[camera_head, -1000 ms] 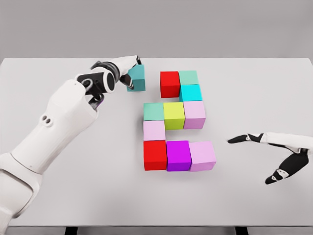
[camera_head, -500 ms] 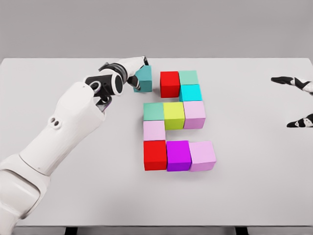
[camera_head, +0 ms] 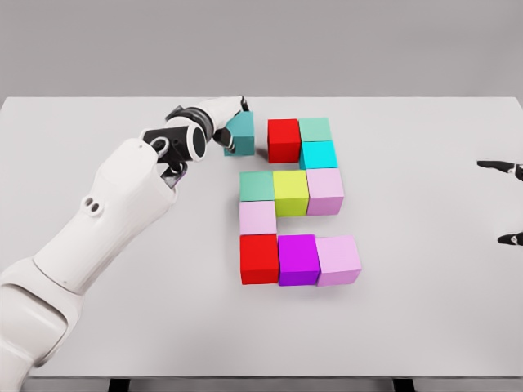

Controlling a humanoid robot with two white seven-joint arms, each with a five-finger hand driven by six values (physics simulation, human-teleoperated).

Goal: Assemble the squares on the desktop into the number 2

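In the head view, the left robot hand [camera_head: 227, 122] is seen at the upper left of the block figure, its fingers closed around a teal cube [camera_head: 240, 133]. The cube is held just beside the red cube [camera_head: 283, 140] of the top row, with a narrow gap left between them, and whether it is resting on the surface [camera_head: 425, 327] or raised slightly above it cannot be told. It is judged to be held there because the top bar of the 2 lacks its left end: the row so far is made of the red cube and a mint cube [camera_head: 315, 128], with a cyan cube [camera_head: 319, 154] below as the right-hand descender.

The rest of the figure is laid out already. The middle bar is formed by a green cube [camera_head: 257, 185], a yellow-green cube [camera_head: 291, 192] and a pale pink cube [camera_head: 325, 190], touching side by side. A light pink cube [camera_head: 257, 217] serves as the left descender, and the bottom bar is made of a second red cube [camera_head: 259, 258], a purple cube [camera_head: 298, 259] and a lilac cube [camera_head: 338, 260].

Of the right robot hand [camera_head: 507, 204], only dark fingertips are shown at the right edge, spread well apart and holding nothing; it is parked clear of the figure.
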